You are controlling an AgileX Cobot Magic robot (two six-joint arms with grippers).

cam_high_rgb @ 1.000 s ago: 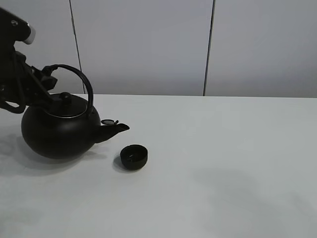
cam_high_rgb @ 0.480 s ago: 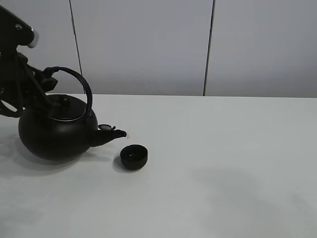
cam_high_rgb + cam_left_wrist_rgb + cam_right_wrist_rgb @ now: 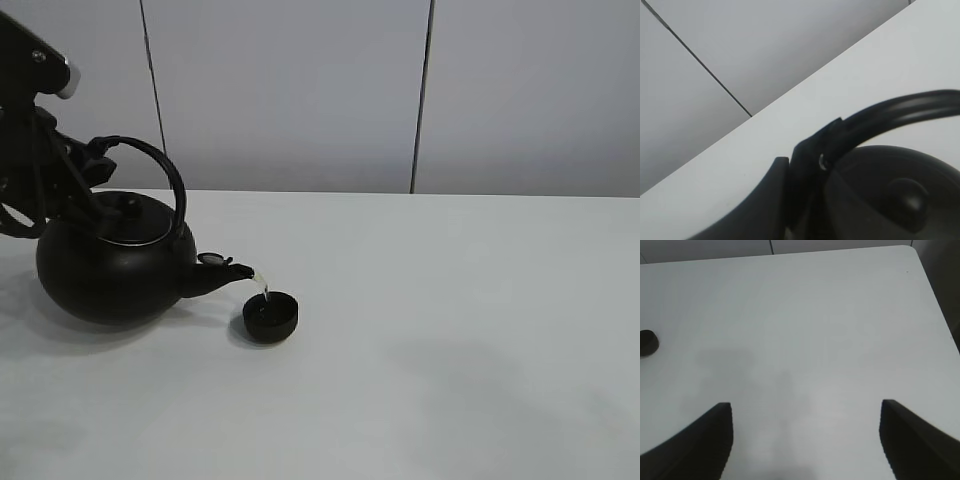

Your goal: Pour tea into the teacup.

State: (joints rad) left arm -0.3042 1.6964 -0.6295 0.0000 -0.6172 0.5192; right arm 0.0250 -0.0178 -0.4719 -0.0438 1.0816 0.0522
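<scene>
Left gripper (image 3: 98, 158): clenched on the rear end of the arched handle (image 3: 160, 165) of the large round black kettle (image 3: 110, 270). In the left wrist view the dark finger (image 3: 777, 187) lies against the handle (image 3: 890, 112) close to its pivot, with the lidded body directly below the gripper. The kettle is tilted, with the spout (image 3: 225, 271) on the side away from the left gripper and lower than it. Whether the kettle base touches the white table (image 3: 460, 350) cannot be told.

Tea (image 3: 261, 284): a thin pale stream leaves the spout tip and falls into the small round black handleless teacup (image 3: 271, 316).

Teacup: upright on the table, just beyond and below the spout tip, on the far side of the kettle from the left gripper and apart from the kettle body.

Right gripper (image 3: 805, 440): released, its two dark fingers (image 3: 702, 440) spread wide and holding nothing, above bare table. The teacup (image 3: 647, 342) is well apart from it, at the edge of the right wrist view.
</scene>
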